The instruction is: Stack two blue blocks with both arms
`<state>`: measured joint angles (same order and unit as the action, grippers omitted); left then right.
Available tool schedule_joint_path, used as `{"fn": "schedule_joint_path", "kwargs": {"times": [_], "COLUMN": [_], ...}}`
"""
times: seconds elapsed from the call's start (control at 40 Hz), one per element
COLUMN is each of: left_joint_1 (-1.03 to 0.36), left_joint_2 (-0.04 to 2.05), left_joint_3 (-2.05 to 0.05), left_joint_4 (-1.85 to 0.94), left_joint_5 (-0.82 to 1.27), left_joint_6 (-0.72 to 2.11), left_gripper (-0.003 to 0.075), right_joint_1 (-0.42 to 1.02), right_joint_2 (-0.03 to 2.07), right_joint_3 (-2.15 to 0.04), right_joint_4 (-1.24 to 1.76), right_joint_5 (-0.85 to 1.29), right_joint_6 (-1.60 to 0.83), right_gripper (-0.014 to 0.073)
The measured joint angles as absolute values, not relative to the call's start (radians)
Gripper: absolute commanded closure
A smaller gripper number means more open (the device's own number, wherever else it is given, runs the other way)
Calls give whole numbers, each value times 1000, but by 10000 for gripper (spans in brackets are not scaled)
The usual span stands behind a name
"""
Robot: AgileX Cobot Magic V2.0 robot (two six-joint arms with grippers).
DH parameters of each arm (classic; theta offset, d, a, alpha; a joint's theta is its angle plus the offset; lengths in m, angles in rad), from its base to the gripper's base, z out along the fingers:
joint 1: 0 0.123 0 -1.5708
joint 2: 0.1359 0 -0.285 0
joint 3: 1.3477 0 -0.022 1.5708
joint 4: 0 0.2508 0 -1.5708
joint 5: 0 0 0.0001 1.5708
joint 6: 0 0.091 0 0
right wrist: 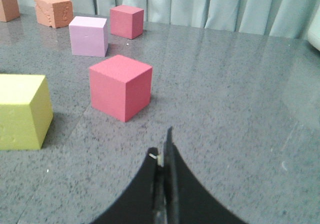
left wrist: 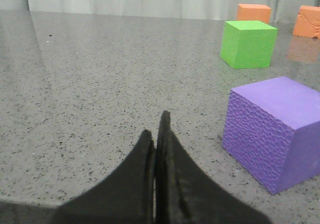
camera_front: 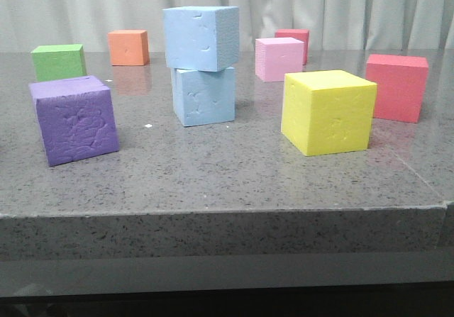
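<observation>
1. The left hand [left wrist: 156, 134] has its two black fingers pressed together, holding nothing. It hangs low over the grey speckled stone desk [camera_front: 213, 168], with bare desk in front of it.
2. A purple foam cube [camera_front: 73, 120] sits near the left side of the desk. Behind it are a green foam cube [camera_front: 59, 62] and an orange foam cube [camera_front: 128, 47].
3. In the middle, the two pale blue foam cubes are stacked. The lower blue cube [camera_front: 204, 96] rests flat on the desk. The upper blue cube [camera_front: 201, 37] sits on top, turned a little, so its corners stick out past the lower one.
4. There is open room around the stack on all sides.
5. A yellow foam cube [camera_front: 328, 111] sits to the right, nearer the front edge.
6. Behind it are a pale pink foam cube [camera_front: 278, 59] and two red foam cubes.
7. The right hand [right wrist: 163, 154] is also closed tight and holds nothing.
</observation>
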<state>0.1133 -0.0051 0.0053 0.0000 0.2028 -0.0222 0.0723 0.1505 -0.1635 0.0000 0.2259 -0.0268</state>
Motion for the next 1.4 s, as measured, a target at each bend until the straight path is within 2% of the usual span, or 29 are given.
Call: {"fn": "schedule_joint_path", "kwargs": {"times": [0.18, 0.3, 1.4], "left_joint_1": [113, 113, 113], "left_joint_2": [-5, -5, -5], "left_joint_3": [5, 5, 5], "left_joint_4": [0, 0, 0], "left_joint_5": [203, 203, 203], "left_joint_6": [-22, -22, -22], "left_gripper": [741, 741, 741], "right_joint_1": [64, 62, 62], "right_joint_2": [10, -8, -11], "right_joint_3": [-27, 23, 28], "right_joint_4": [88, 113, 121], "right_joint_5": [219, 219, 247], "right_joint_6": [-34, -36, -38], "right_gripper": [660, 660, 660]}}
